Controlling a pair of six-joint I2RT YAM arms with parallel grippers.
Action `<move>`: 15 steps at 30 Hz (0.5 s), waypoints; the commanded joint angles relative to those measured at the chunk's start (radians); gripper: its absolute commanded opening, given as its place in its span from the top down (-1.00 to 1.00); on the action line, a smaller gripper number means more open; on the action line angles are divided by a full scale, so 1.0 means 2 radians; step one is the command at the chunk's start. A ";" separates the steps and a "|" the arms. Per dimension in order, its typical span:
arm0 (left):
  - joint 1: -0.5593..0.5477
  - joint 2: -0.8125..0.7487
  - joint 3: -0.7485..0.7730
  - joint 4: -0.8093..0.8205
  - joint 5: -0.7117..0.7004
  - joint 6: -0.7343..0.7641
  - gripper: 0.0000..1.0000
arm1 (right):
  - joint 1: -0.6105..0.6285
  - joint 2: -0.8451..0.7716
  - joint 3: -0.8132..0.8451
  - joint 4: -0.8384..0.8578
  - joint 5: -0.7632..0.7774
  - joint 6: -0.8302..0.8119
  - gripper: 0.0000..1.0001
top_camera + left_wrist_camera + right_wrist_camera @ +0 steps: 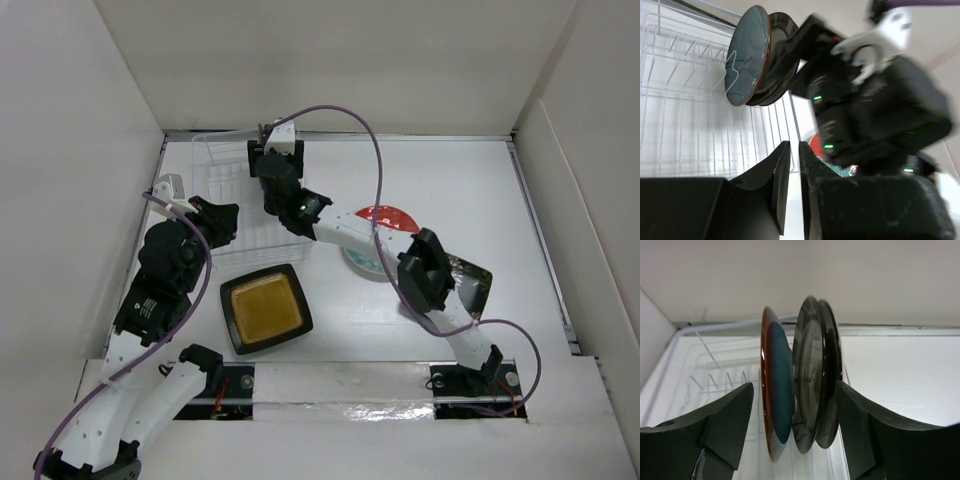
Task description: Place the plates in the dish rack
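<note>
The clear wire dish rack (222, 172) stands at the far left. In the right wrist view a teal plate (778, 390), a grey-cream plate (807, 375) and a black plate (831, 365) stand upright in the rack (705, 370). My right gripper (795, 410) is open and straddles them, its right finger close to the black plate. My left gripper (794, 150) is shut and empty, high at the rack's (680, 100) left side, facing the teal plate (745, 55). The square dark-brown plate with an amber centre (265, 308) lies flat near the front.
A red and teal patterned plate (388, 217) lies at mid-table, partly under the right arm. A square black floral plate (472, 285) lies at the right behind the right elbow. White walls enclose the table. The right arm's purple cable arcs above.
</note>
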 commanded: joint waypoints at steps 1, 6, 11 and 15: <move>-0.002 0.003 -0.005 0.021 0.006 0.000 0.79 | -0.004 -0.103 -0.022 0.018 -0.027 0.039 -0.48; -0.002 0.002 -0.004 0.021 0.004 0.008 0.79 | -0.014 -0.233 -0.161 0.024 -0.081 0.094 -0.54; -0.002 -0.001 -0.009 0.032 0.025 0.024 0.73 | -0.071 -0.405 -0.482 0.043 -0.138 0.193 1.00; -0.002 0.003 -0.012 0.041 0.053 0.029 0.63 | -0.161 -0.524 -0.660 -0.004 -0.215 0.259 1.00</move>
